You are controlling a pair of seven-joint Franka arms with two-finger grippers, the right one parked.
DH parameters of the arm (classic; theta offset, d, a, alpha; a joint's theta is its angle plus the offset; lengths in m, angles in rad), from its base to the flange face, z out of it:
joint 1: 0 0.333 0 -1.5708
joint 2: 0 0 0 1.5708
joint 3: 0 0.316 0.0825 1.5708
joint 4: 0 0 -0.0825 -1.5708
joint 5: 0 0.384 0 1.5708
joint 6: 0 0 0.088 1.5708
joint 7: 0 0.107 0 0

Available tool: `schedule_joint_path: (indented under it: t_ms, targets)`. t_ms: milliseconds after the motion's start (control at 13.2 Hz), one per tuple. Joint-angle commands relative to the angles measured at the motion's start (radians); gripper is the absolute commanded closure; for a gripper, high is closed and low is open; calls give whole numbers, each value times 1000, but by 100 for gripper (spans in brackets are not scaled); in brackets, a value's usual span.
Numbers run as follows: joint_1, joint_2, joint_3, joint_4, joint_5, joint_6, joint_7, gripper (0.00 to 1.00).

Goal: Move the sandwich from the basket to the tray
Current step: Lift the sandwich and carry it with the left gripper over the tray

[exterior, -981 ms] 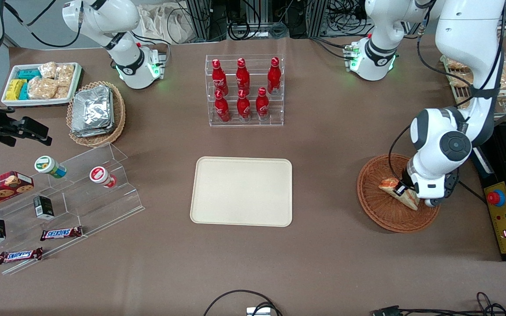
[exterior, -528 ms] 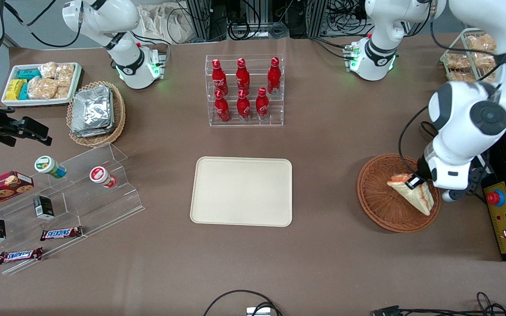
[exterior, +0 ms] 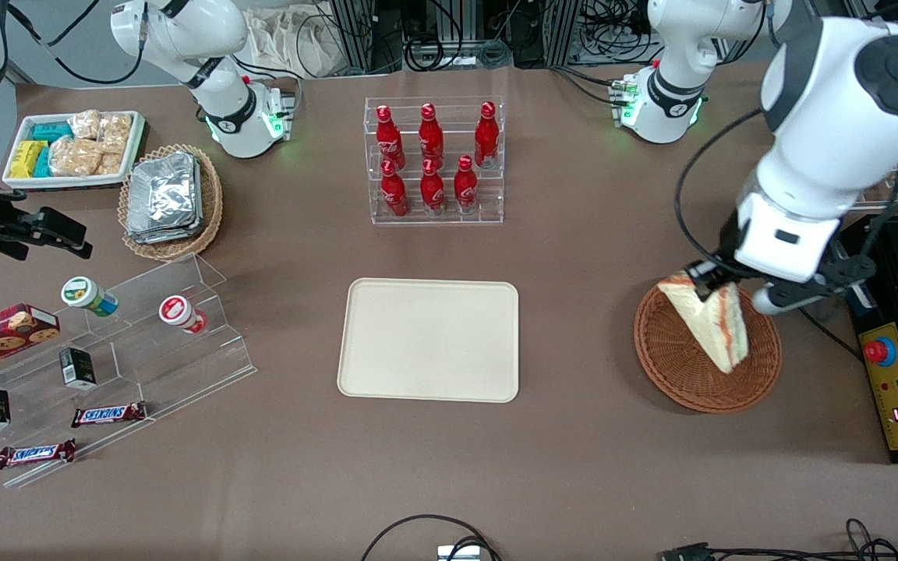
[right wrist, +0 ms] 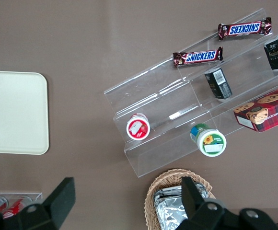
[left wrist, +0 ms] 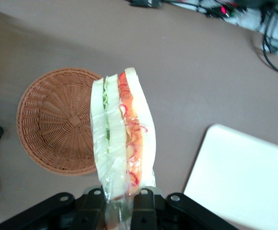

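The sandwich (left wrist: 122,139) showed soft, matt white bread wrapped in thin, clear, glossy film, crinkled where the gripper (left wrist: 122,199) pinched it between black, matt plastic fingers above the basket (exterior: 679,366); that basket was rough woven wicker, reddish-brown and dull; the tray (exterior: 429,340), near the table's middle, looked like smooth cream plastic with a faint sheen; the table (exterior: 574,467) bore a flat, matt brown covering; the working arm's casing (exterior: 823,156) was glossy white plastic with dark grey joints; the bottles (exterior: 431,160) near the edge farthest from the front camera were shiny red, standing in a clear, glossy acrylic rack (exterior: 433,210).
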Motion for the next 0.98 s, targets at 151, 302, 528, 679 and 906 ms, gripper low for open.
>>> schedule_joint_path:
  t_ms: [151, 302, 528, 679, 906]
  targets:
    - [3, 57, -128, 70, -19, -52, 109, 100]
    - [-3, 86, -196, 59, -10, -51, 116, 100]
    - [-93, 189, -220, 68, 46, -20, 111, 100]
    - [-141, 261, -219, 63, 97, 80, 80, 100]
    - [-181, 382, -217, 68, 105, 214, 51, 100]
